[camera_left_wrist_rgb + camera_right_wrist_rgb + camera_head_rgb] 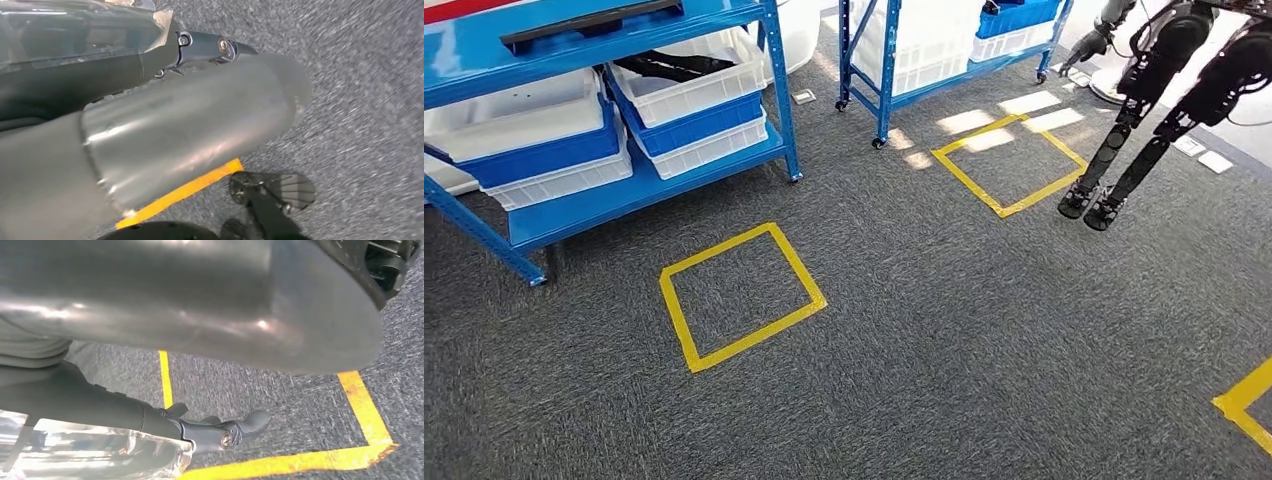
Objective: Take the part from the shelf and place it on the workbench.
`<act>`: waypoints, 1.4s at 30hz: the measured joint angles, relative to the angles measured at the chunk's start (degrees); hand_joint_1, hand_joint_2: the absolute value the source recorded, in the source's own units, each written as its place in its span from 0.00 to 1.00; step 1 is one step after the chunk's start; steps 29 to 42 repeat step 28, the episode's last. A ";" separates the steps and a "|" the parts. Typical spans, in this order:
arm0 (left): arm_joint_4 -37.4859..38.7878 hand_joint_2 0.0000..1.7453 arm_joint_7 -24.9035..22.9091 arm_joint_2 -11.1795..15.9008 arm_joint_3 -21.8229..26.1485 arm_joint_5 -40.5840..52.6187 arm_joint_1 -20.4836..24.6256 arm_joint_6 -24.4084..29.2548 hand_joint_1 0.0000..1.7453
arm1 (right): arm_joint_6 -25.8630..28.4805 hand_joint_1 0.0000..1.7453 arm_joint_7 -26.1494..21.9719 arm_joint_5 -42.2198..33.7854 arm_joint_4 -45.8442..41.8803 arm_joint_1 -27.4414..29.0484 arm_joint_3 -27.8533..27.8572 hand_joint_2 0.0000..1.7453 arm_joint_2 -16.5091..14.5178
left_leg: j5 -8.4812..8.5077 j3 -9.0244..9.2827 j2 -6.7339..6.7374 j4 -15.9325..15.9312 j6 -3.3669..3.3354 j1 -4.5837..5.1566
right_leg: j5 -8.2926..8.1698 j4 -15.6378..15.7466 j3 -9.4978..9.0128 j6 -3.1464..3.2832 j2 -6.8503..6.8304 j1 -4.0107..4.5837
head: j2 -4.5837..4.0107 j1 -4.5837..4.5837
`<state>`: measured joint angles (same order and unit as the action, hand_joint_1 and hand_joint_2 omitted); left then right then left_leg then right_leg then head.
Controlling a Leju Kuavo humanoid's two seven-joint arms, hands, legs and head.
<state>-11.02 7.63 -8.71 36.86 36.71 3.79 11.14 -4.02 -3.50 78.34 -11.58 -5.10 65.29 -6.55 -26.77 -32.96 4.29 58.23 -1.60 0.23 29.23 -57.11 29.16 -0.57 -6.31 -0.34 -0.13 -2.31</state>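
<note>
A blue shelf (654, 183) stands at the upper left of the head view, with white and blue bins stacked on it. One white bin (694, 92) holds a black part (672, 67). A long black piece (589, 22) lies on the shelf board above. My left hand (165, 125) hangs over the grey carpet with its dark fingers (210, 47) stretched out, holding nothing. My right hand (200, 305) hangs the same way, its fingers (225, 432) straight and free above a yellow tape line.
A yellow tape square (742, 295) marks the carpet in front of the shelf, another square (1009, 165) lies further right, and a tape corner (1244, 400) shows at the right edge. A second blue shelf (889, 70) on wheels stands behind. Another dark humanoid robot (1154, 110) stands at the upper right.
</note>
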 joint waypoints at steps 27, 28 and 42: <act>0.00 0.00 -0.26 -0.40 -0.14 1.11 -0.54 0.24 0.00 | 0.04 0.00 0.39 0.43 0.00 -0.01 -0.28 0.00 0.07 | -2.35 -3.64 -2.70 7.54 1.31 -0.94 | -1.14 -0.30 1.29 0.94 2.01 -0.70 | 0.00 -0.22; 0.00 0.00 -0.17 -0.40 -0.14 1.10 -0.51 0.22 0.00 | 0.04 0.00 0.39 0.47 0.00 -0.05 -0.34 0.00 0.06 | -1.31 -2.28 -2.07 5.11 1.15 -0.90 | -1.10 -0.30 1.22 0.90 1.72 -0.67 | 0.00 -0.22; 0.00 0.00 -0.17 -0.40 -0.14 1.10 -0.51 0.22 0.00 | 0.04 0.00 0.39 0.47 0.00 -0.05 -0.34 0.00 0.06 | -1.31 -2.28 -2.07 5.11 1.15 -0.90 | -1.10 -0.30 1.22 0.90 1.72 -0.67 | 0.00 -0.22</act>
